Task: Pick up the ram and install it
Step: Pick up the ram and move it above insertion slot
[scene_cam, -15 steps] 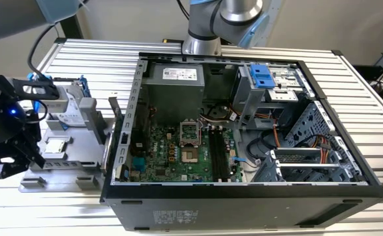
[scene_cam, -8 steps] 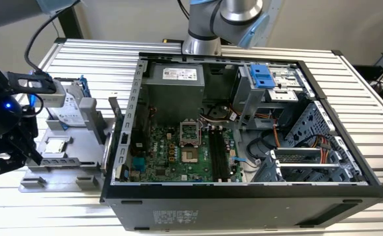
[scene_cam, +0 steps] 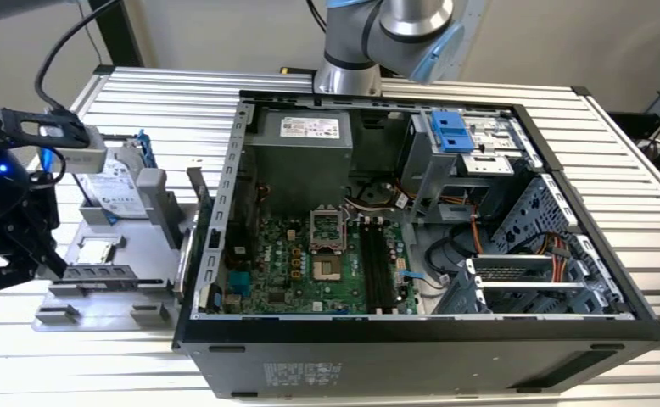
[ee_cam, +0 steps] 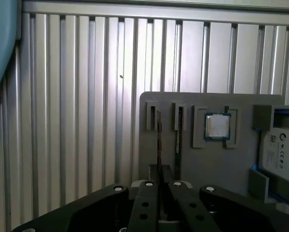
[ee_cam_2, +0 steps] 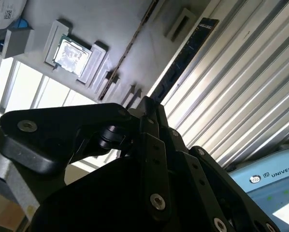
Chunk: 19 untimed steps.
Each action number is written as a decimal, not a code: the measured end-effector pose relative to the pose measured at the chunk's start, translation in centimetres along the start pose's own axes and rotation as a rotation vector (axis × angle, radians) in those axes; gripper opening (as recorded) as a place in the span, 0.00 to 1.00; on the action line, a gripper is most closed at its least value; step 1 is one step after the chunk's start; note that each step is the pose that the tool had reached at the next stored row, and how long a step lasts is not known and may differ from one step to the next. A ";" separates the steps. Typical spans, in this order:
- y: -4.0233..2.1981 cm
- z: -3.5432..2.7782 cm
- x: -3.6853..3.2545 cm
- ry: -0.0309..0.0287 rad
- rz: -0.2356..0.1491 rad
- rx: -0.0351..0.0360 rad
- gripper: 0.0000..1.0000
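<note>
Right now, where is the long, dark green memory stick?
The ram is held above the grey holder tray on the exterior view's left, outside the computer case, beside the square silver processor chip, by the black gripper.

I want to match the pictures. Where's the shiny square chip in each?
Exterior view: chip on the grey tray, exterior view's left.
First wrist view: chip in its tray pocket, beside the hard drive.
Second wrist view: chip in its tray pocket.
Shared landmark: the grey tray.
</note>
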State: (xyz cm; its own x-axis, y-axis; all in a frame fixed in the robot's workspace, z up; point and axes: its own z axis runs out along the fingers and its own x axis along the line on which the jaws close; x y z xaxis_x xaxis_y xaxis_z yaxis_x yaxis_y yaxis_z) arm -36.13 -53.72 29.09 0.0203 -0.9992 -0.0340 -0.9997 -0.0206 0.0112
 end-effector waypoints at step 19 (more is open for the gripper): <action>0.03 -1.81 -0.07 0.0000 0.000 0.0000 0.00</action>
State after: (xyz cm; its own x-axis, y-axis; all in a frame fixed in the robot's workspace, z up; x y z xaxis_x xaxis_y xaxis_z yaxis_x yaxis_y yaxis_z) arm -36.15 -53.71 30.91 0.0202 -0.9992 -0.0340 -0.9997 -0.0206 0.0111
